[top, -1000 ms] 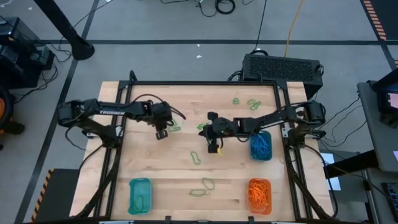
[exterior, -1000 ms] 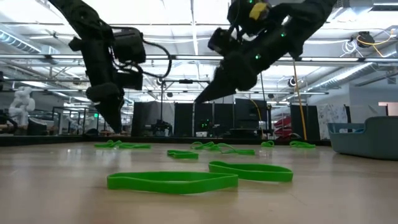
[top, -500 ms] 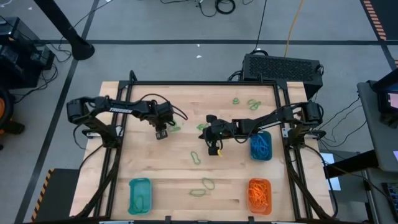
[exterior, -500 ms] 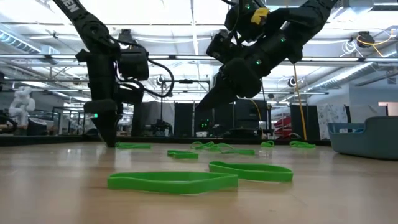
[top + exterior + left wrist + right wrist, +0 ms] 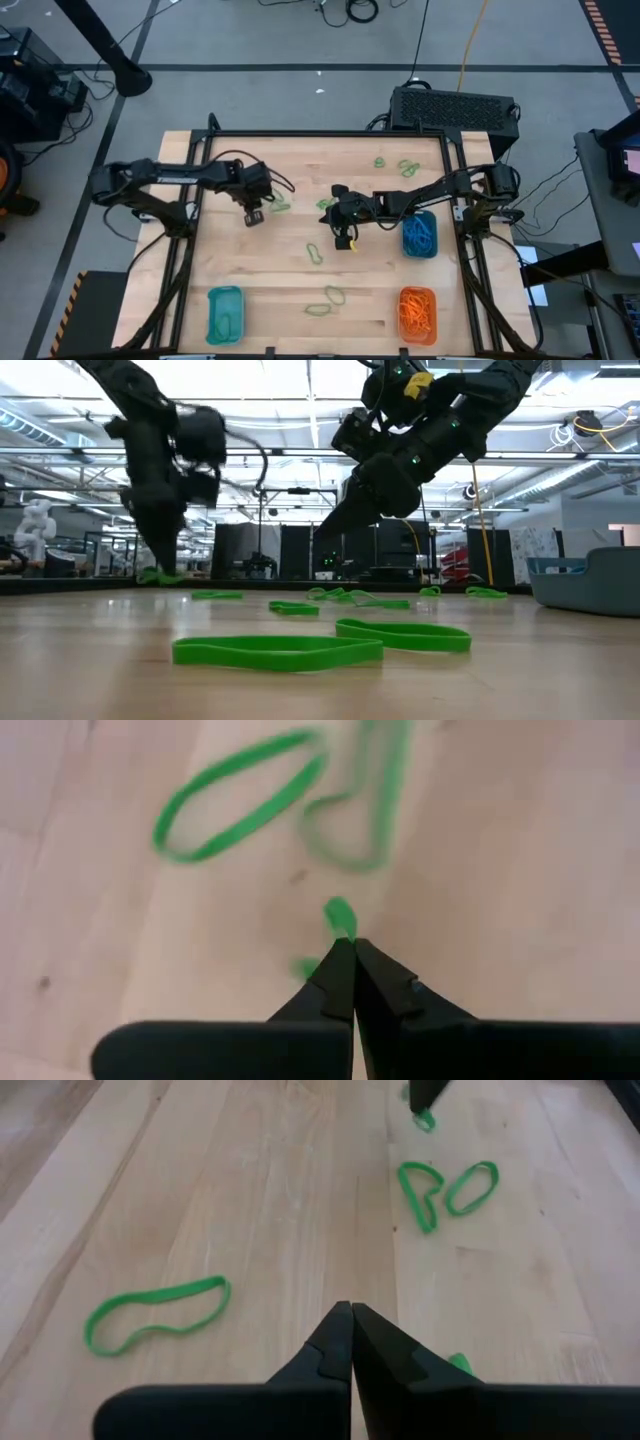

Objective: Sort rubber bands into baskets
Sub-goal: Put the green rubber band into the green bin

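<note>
Jaws of the left gripper (image 5: pixel 352 945), open a second ago, are now closed, apparently pinching a green band (image 5: pixel 340 916); right gripper (image 5: pixel 351 1312) stays closed, empty, nearer the blue basket (image 5: pixel 419 234).

You see green rubber bands (image 5: pixel 335 295) on pale wood table (image 5: pixel 290 165); teal basket (image 5: pixel 224 312), blue basket (image 5: pixel 419 235), orange basket (image 5: pixel 417 312); arms black.

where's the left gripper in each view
High: left gripper, table's left-centre, beside a green band pair.
Low: far left, tips at the tabletop, a green bit at them.
Left wrist: shut fingers pinching green.
Right wrist: at the top edge.
Shared landmark: that band pair.
</note>
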Available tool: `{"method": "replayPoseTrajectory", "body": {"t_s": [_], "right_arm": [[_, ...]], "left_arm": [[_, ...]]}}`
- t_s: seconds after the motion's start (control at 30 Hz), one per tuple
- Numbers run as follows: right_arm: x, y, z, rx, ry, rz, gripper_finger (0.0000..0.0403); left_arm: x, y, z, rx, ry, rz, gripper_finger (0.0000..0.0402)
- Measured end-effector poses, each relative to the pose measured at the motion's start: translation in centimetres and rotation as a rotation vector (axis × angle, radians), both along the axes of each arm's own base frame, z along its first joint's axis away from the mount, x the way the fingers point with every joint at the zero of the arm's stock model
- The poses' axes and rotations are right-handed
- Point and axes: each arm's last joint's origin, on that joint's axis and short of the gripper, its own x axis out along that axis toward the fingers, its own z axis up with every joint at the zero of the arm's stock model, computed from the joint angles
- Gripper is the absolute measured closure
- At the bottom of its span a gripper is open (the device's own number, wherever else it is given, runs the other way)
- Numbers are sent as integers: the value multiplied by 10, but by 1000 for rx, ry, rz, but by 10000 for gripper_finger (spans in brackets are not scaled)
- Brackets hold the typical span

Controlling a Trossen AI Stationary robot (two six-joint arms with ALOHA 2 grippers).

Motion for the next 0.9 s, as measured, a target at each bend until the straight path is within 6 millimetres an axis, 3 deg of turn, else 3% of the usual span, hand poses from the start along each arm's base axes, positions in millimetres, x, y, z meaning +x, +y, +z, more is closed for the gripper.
{"method": "replayPoseTrajectory", "body": {"t_s": [0.3, 0.63, 0.9], "right_arm": [[0, 2, 0, -1, -3, 6, 401], [0, 4, 0, 19, -2, -1, 401], [0, 5, 0, 20, -3, 0, 401]], "left_arm": [[-13, -69, 44, -172, -168, 38, 400], [-39, -164, 49, -381, -77, 1, 401], [-71, -218, 48, -468, -14, 29, 401]]}}
